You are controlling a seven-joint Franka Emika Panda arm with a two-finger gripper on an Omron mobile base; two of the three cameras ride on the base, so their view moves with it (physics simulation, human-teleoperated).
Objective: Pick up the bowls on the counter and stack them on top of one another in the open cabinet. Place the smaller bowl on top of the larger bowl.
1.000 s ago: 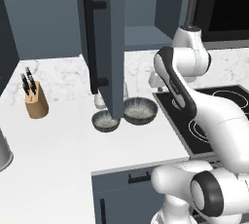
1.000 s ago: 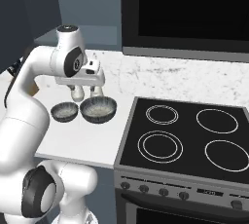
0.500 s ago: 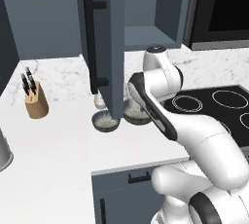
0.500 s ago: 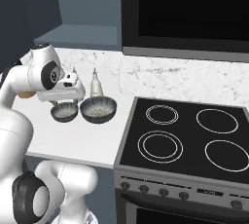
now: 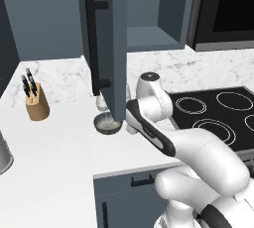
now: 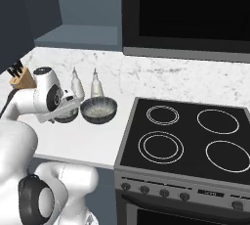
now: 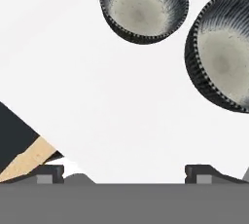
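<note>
1. The smaller bowl (image 7: 142,8) and the larger bowl (image 7: 223,50) sit upright just beside each other on the white marble counter (image 6: 83,143), close in front of two white shakers (image 6: 86,85); I cannot tell whether their rims touch.
2. The gripper (image 7: 124,172) hangs above bare counter, short of both bowls. Its two dark fingertips (image 7: 48,172) stand wide apart with nothing between them.
3. Both bowls look like rigid glazed ceramic: fairly heavy for their width, brittle if knocked, and probably slick on the ribbed outer wall.
4. The best hold is likely across the rim, one finger inside and one outside the wall.
5. The smaller bowl probably should go first, since the larger one belongs underneath.
6. The cabinet (image 5: 149,37) stands open above, its shelf bare, its door (image 5: 101,43) hanging over the counter.
</note>
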